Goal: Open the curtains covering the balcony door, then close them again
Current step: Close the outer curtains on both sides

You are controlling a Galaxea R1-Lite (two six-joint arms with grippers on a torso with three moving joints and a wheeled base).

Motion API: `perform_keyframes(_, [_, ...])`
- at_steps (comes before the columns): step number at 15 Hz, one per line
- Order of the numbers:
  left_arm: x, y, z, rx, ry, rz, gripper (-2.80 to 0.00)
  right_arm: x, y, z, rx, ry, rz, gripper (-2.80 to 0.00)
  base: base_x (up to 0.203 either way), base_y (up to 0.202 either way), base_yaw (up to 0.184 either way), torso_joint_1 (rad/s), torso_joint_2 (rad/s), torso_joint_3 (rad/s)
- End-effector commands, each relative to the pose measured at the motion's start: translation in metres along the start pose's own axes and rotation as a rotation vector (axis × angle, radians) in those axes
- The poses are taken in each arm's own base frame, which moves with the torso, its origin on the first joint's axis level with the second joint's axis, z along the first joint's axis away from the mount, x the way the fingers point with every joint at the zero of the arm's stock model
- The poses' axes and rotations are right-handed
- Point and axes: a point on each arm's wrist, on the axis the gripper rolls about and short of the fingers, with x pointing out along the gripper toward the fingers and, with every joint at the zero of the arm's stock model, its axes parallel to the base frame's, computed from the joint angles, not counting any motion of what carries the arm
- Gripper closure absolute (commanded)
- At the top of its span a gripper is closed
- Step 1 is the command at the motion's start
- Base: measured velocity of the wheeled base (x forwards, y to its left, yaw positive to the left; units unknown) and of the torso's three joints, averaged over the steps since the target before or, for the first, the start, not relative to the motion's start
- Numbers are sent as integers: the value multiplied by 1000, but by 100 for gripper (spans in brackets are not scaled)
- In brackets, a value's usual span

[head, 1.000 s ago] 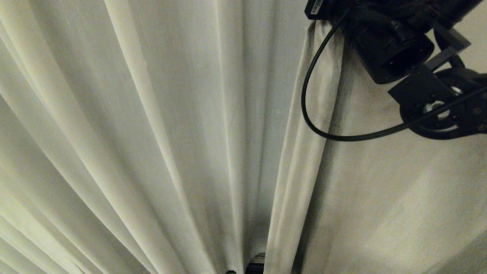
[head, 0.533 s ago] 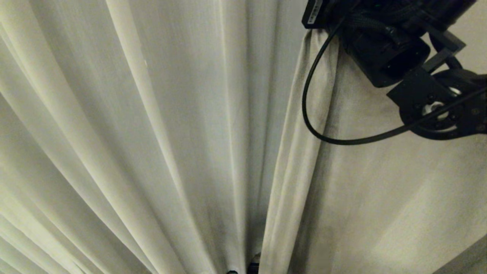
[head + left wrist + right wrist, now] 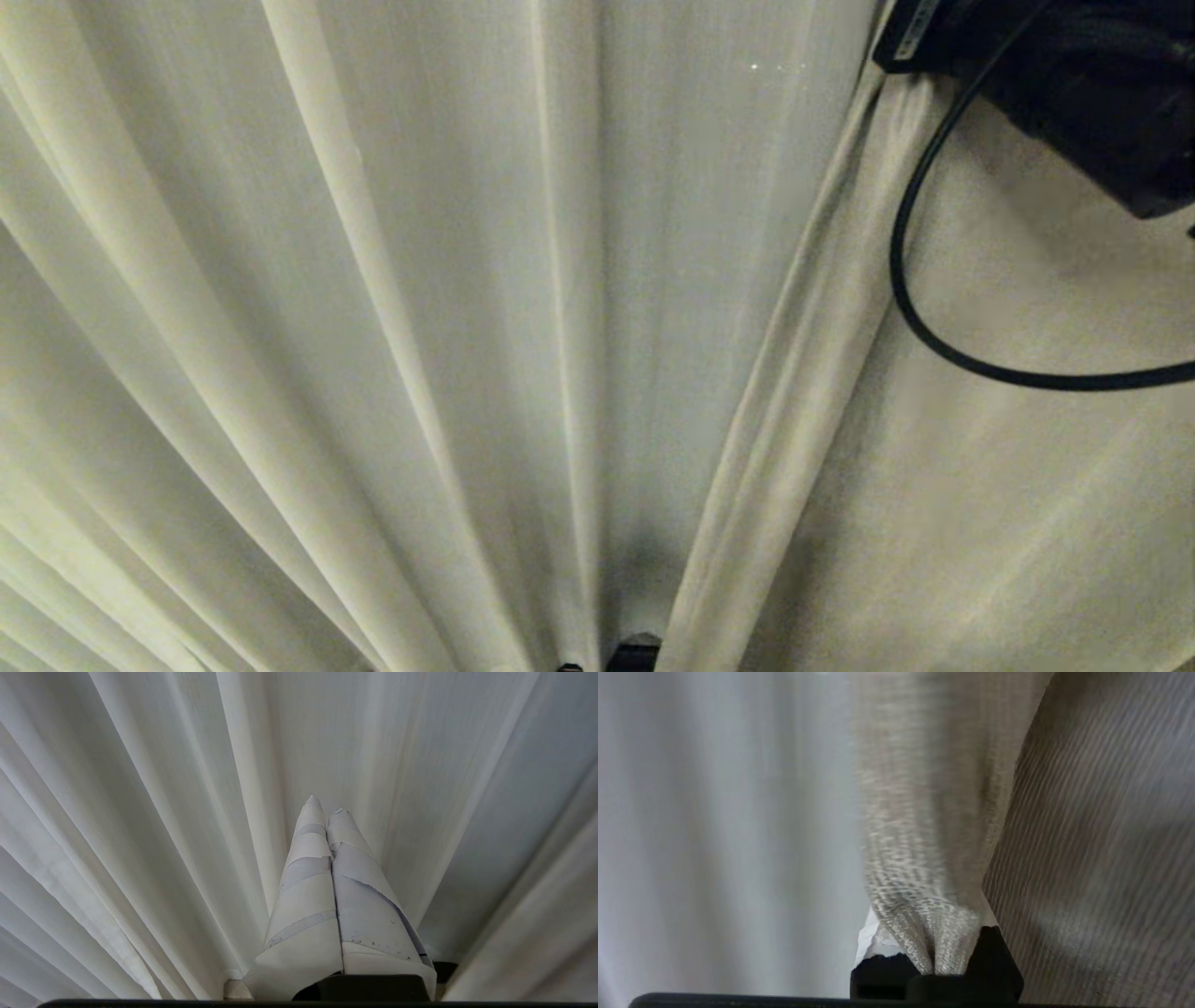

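The right gripper [image 3: 943, 956], up at the right of the head view, is pinched tight on the bunched edge of the thick, grainy cream curtain panel [image 3: 980, 523], with the thinner, smooth white sheer layer [image 3: 448, 280] hanging in long pleats to its left. That narrow pinch could slip out if the heavy cloth drags. The left gripper [image 3: 327, 807], taped white fingers pressed together and empty, points at the sheer. I count two fabric layers and two grippers; no door glass shows.
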Motion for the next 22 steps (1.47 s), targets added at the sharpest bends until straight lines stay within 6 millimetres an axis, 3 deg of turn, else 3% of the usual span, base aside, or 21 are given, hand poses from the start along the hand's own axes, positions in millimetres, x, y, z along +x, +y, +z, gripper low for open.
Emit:
perform_keyframes(1, [0,0,0,0,-1,0,0,-14,-19,23,4,-55,-43,0,0,0,0,0,0,0])
perform_keyframes(5, [0,0,0,0,-1,0,0,-25,-25,25,-3,-40,-45,0,0,0,0,0,0,0])
perform_keyframes(6, [0,0,0,0,-1,0,0,-28,-25,25,-3,-39,-44,-280,0,0,0,0,0,0])
perform_keyframes(15, [0,0,0,0,-1,0,0,-46,-31,21,-17,-7,-43,-280,0,0,0,0,0,0])
perform_keyframes(18, [0,0,0,0,-1,0,0,-67,-37,22,-19,8,-30,-280,0,0,0,0,0,0])
perform_keyframes(22, [0,0,0,0,-1,0,0,-113,-47,23,-20,8,66,-280,0,0,0,0,0,0])
